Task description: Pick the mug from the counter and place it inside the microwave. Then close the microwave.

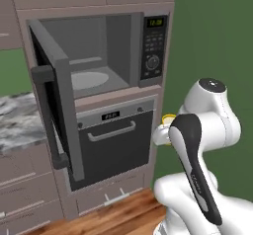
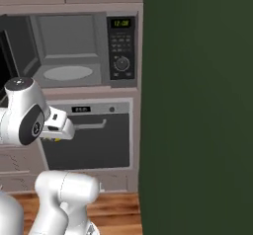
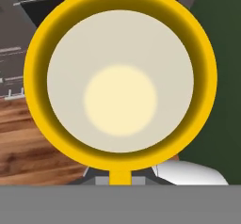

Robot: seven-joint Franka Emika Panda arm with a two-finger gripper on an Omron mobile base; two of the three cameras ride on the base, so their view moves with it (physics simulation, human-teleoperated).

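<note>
Gripping the mug (image 3: pixel 120 77), the tool (image 3: pixel 120 178) is clenched on its handle, with the yellow cup's pale inside facing straight up at the hand camera. In the left base view the mug (image 1: pixel 168 118) is peeking out as a small yellow rim just behind the white arm, hanging in the air to the right of the oven (image 1: pixel 114 140) and below the level of the microwave (image 1: pixel 106 49). From the right base view only a sliver of yellow is showing under the white wrist, in front of the oven door (image 2: pixel 86 135).

The microwave door (image 1: pixel 52 96) is standing wide open, swung out to the left with its black bar handle facing the room. Inside, the round glass plate (image 1: pixel 89 79) is lying bare on the floor of the cavity. The control panel (image 1: pixel 153 46) with its green display is sitting on the right side of the opening.

Between the mug and the cavity, the oven's top panel and the microwave's lower lip are rising above the cup. A dark green wall (image 2: pixel 197 105) is standing just right of the cabinet column. The marbled tabletop (image 1: pixel 17 123) is lying at the far left, behind the open door, and wooden floor (image 1: pixel 113 214) is running beneath the arm.
</note>
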